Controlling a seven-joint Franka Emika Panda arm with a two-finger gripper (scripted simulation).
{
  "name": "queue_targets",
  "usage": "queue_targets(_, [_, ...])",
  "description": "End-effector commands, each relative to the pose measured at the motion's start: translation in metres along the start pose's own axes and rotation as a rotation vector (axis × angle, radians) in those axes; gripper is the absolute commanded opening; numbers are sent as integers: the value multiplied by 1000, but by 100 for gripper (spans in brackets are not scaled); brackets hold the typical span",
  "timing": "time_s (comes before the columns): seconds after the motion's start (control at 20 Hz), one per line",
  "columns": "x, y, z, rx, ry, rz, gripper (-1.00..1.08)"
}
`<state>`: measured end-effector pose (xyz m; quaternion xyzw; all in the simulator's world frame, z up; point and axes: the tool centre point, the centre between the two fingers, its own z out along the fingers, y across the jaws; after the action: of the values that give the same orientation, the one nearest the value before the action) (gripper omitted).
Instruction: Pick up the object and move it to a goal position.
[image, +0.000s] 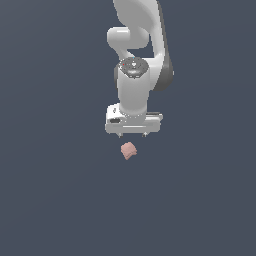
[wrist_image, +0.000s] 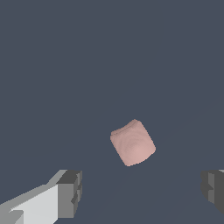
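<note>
The object (image: 128, 150) is a small pale salmon-pink blocky lump on the dark grey floor, turned at an angle. It also shows in the wrist view (wrist_image: 133, 142). My white gripper (image: 132, 135) hangs just above and slightly behind it in the exterior view, fingertips barely showing under the hand. In the wrist view the gripper (wrist_image: 142, 192) is open wide and empty. Its two grey fingertips (wrist_image: 70, 193) stand far apart, and the object lies ahead of the gap between them, untouched.
The plain dark grey floor (image: 50, 200) fills both views. The white arm (image: 137, 45) rises behind the gripper toward the top of the exterior view. No other objects and no goal marker show.
</note>
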<state>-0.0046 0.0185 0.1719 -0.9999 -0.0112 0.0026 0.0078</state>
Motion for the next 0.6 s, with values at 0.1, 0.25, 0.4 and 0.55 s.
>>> queue_targets(0.1, [-1, -1, 1, 0, -2, -1, 100])
queue_targets(0.25, [-4, -9, 5, 2, -10, -5, 100])
queue_targets(0.4, [-8, -17, 9, 3, -20, -8, 100])
queue_targets(0.55, [-9, -20, 9, 4, -22, -7, 100])
